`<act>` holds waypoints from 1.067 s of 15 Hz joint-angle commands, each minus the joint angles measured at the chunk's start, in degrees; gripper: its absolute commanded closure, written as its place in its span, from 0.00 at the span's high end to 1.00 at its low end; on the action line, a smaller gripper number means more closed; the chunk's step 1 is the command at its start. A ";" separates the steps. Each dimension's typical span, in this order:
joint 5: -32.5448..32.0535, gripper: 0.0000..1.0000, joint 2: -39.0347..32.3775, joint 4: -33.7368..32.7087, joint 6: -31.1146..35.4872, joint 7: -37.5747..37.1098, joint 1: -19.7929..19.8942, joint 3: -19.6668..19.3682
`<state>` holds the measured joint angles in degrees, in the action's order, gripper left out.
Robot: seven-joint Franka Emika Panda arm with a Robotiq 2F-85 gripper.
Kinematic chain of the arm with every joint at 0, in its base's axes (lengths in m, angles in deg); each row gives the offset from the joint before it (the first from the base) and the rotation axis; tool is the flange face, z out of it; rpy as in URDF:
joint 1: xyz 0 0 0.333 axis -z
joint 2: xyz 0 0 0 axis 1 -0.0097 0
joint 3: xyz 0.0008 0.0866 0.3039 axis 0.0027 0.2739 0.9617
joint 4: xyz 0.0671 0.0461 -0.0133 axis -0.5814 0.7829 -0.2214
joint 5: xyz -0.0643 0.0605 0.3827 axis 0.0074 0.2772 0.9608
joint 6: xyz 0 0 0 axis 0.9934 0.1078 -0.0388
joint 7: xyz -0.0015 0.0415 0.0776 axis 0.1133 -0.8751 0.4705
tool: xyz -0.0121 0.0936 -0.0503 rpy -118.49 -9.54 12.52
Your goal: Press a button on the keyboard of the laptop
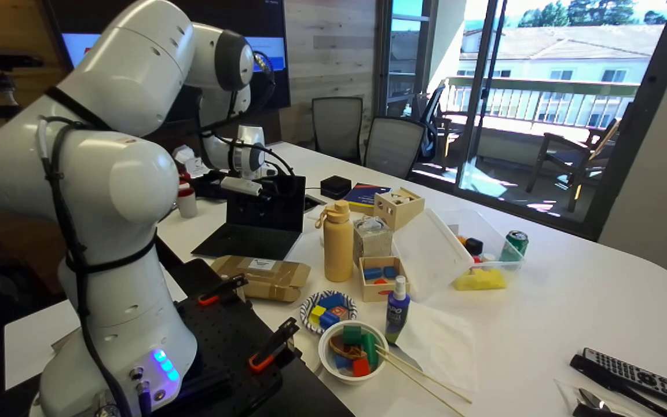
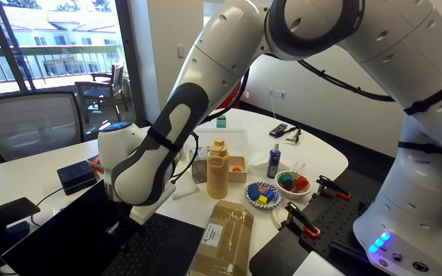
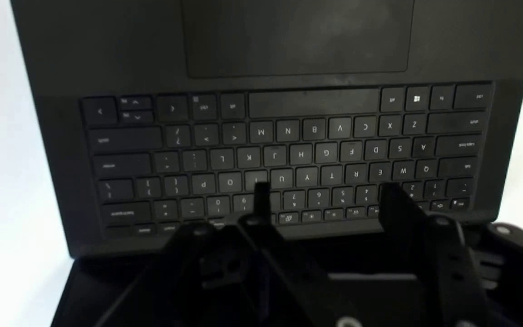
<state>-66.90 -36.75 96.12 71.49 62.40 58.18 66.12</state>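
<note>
Two fingers (image 3: 400, 209) of the empty hand (image 3: 327, 195) stand apart over the keyboard (image 3: 313, 153) of the laptop (image 1: 265, 219) on the worktop (image 1: 542, 330); probably lining up, contact unclear; next, one tip should press straight down.

In the wrist view the keyboard (image 3: 314, 154) reads upside down: QWERTYU and OP, then ASDFGHJKL, then ZXCVBNM, with digits 0, 2, 4, 5, 6, 7 and 9, besides ctrl, fn, alt, shift, caps lock, tab, backspace and a Windows sign (image 3: 416, 99). In an exterior view the spray bottle (image 1: 397, 313) shows PO, its remaining letters unclear. The print on the label (image 2: 212, 234) of the box (image 2: 230, 234), the book (image 1: 366, 194) and the wall screen (image 1: 235, 13) is too small or blurred to read
</note>
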 commanded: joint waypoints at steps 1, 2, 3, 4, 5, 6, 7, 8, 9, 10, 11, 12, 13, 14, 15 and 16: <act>1.57 0.34 -3.58 -5.47 -2.00 -3.19 -2.63 -2.11; 1.98 0.27 -4.29 -6.30 -2.29 -3.49 -2.78 -2.08; 2.43 0.18 -5.03 -7.09 -2.80 -3.66 -2.94 -2.01; 3.00 0.11 -5.60 -7.79 -3.42 -3.71 -2.98 -1.79; 3.50 0.03 -6.04 -8.25 -4.01 -4.23 -3.12 -1.81; 3.98 0.00 -6.17 -8.44 -4.70 -4.85 -3.38 -1.94; 4.57 0.00 -6.25 -8.47 -5.36 -5.34 -3.59 -2.06; 5.01 0.00 -6.15 -8.39 -5.95 -5.71 -3.72 -2.06; 5.36 0.00 -6.13 -8.30 -6.77 -6.76 -4.00 -2.26; 5.75 0.00 -6.09 -8.13 -7.32 -7.22 -4.10 -2.27; 6.03 0.00 -6.01 -7.99 -7.89 -8.23 -4.39 -2.52; 6.29 0.00 -6.06 -8.03 -8.26 -8.78 -4.53 -2.60; 6.35 0.00 -6.22 -8.17 -8.75 -9.21 -4.70 -2.78; 6.35 0.00 -6.49 -8.39 -9.09 -9.82 -4.86 -2.96; 6.29 0.00 -6.91 -8.71 -9.38 -10.08 -4.98 -3.13; 6.26 0.00 -7.47 -9.20 -9.50 -9.74 -4.86 -2.98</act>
<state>-61.74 -42.96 89.24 64.49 53.67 54.39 64.21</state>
